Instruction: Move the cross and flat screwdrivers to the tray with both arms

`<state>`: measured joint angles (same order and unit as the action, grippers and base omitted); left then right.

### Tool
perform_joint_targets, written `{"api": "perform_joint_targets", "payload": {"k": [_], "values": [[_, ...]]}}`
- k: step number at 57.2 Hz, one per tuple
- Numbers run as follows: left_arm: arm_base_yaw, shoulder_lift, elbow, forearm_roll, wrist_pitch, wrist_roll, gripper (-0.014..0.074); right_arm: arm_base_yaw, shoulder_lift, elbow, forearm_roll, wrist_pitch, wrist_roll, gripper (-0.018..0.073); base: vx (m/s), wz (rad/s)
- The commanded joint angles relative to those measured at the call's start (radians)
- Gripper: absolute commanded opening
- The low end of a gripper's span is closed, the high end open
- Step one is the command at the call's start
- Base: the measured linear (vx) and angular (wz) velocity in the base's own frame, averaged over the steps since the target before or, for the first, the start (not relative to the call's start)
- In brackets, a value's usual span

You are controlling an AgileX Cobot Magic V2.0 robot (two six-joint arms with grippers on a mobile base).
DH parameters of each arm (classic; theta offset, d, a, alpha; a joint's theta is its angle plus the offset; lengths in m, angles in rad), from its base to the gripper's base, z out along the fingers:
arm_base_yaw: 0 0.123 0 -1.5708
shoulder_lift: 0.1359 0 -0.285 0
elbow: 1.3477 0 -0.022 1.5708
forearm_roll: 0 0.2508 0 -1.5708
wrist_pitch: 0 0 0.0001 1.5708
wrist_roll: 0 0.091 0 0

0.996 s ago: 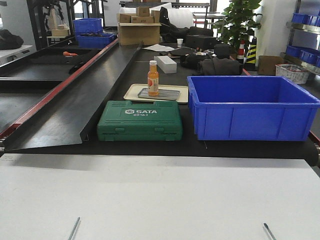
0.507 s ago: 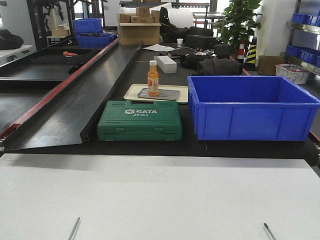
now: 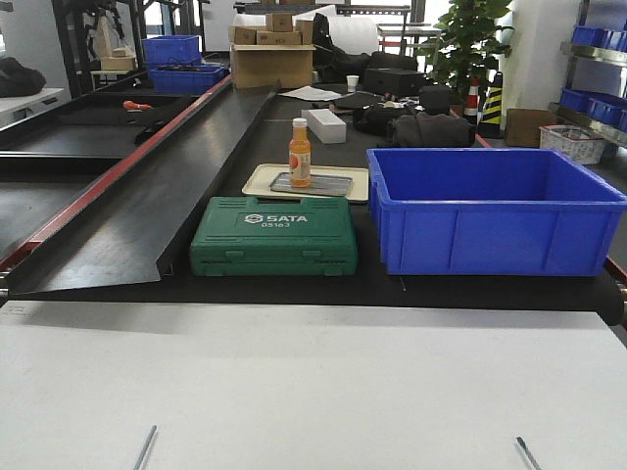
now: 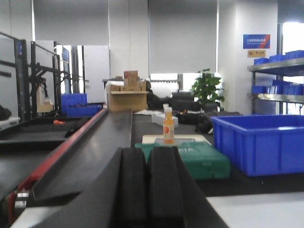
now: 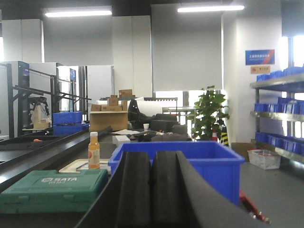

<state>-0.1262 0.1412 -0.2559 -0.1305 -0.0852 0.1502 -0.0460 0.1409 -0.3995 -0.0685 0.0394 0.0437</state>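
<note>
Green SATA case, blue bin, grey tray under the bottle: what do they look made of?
Green SATA case: moulded plastic, matte; the moulded ribs on the lid suggest it. Blue bin: rigid plastic, slight gloss, uniform colour, thick rim. Grey tray under the bottle: probably metal, judging by its dull silvery sheen; too small to be sure.

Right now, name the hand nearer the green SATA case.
Left. The green SATA case lies just ahead of the left hand, slightly right; the right hand faces the blue bin, case off to its left.
</note>
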Motion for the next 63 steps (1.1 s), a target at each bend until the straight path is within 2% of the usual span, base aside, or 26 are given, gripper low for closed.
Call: {"api": "perform_joint_targets", "payload": {"k": [1,8,16,22,30,37,39,48,63], "values": [[0.001,0.162,-0.209,-0.002,-0.004,0.05,0.0002,-0.006,0.182,-0.228,-0.009,0.022,-0.062,-0.0009,0.0,0.0],[0.001,0.435,-0.491,-0.002,0.17,0.089,0.0002,-0.006,0.411,-0.461,-0.003,0.075,-0.071,-0.0009,0.0,0.0],[0.001,0.668,-0.663,-0.002,0.292,0.089,0.0002,-0.006,0.599,-0.57,0.013,0.117,-0.059,-0.0009,0.0,0.0],[0.001,0.8,-0.69,-0.003,0.343,0.086,0.0002,-0.006,0.705,-0.566,0.038,0.145,-0.059,-0.0009,0.0,0.0],[0.001,0.93,-0.69,-0.004,0.38,0.086,0.0003,-0.006,0.818,-0.566,0.041,0.264,-0.06,-0.0008,0.0,0.0],[0.001,1.036,-0.69,-0.041,0.391,0.086,0.0007,-0.006,0.924,-0.566,0.034,0.38,-0.09,0.0002,0.0,0.0],[0.001,1.076,-0.69,-0.053,0.401,0.086,0.002,-0.006,0.967,-0.566,0.034,0.44,-0.112,0.0025,0.0,0.0],[0.001,1.149,-0.69,-0.073,0.433,0.087,0.0109,-0.006,1.044,-0.566,0.033,0.546,-0.131,0.0165,0.0,0.0],[0.001,1.217,-0.69,-0.114,0.46,0.087,0.0367,-0.006,1.131,-0.566,0.021,0.581,-0.119,0.0586,0.0,0.0]]}}
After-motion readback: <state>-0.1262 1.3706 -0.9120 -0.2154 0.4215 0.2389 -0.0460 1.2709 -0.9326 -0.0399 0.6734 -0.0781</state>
